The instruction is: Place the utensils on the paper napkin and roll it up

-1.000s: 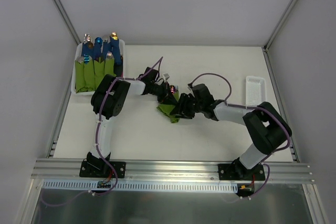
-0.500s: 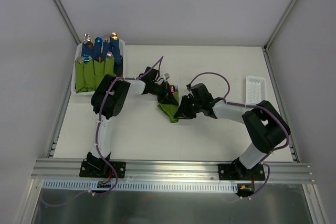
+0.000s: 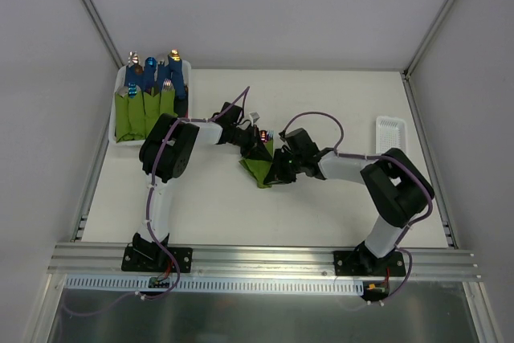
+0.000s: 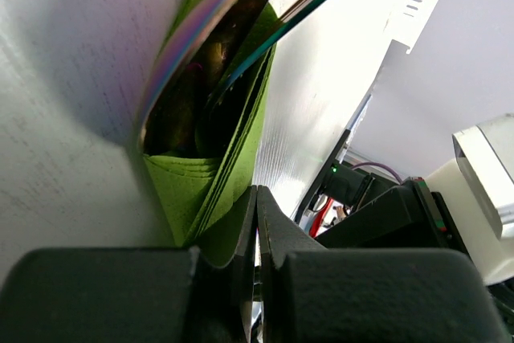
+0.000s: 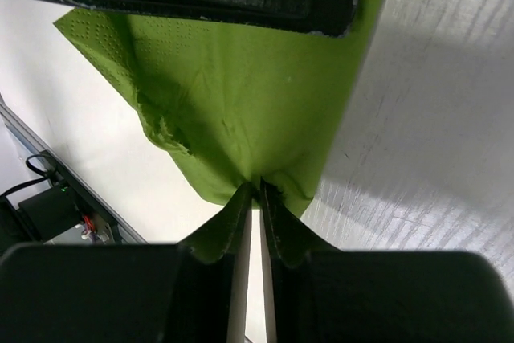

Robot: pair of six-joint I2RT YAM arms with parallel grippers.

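A: Napkin [image 3: 258,168] from above?
B: It is lying folded, middle of worktop [image 3: 321,102].
A: Left wrist?
B: Left hand [image 4: 257,198] is pinching its edge shut; utensils [image 4: 210,54] are sitting inside.
A: Right wrist?
B: Right hand [image 5: 259,190] is clamping its lower edge tight.

A robotics lab cell: bare white walls [image 3: 241,6], aluminium rail [image 3: 265,256] carrying two bolted arms [image 3: 169,150]

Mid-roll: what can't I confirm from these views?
- Left wrist view: the folds of the paper napkin hide all but the shiny edges of the utensils, so their count is unclear.
- Right wrist view: the napkin, pinched in the right gripper, hides the utensils entirely.
- Top view: the left gripper and right gripper sit over the napkin, which is too small to show how far it is rolled.
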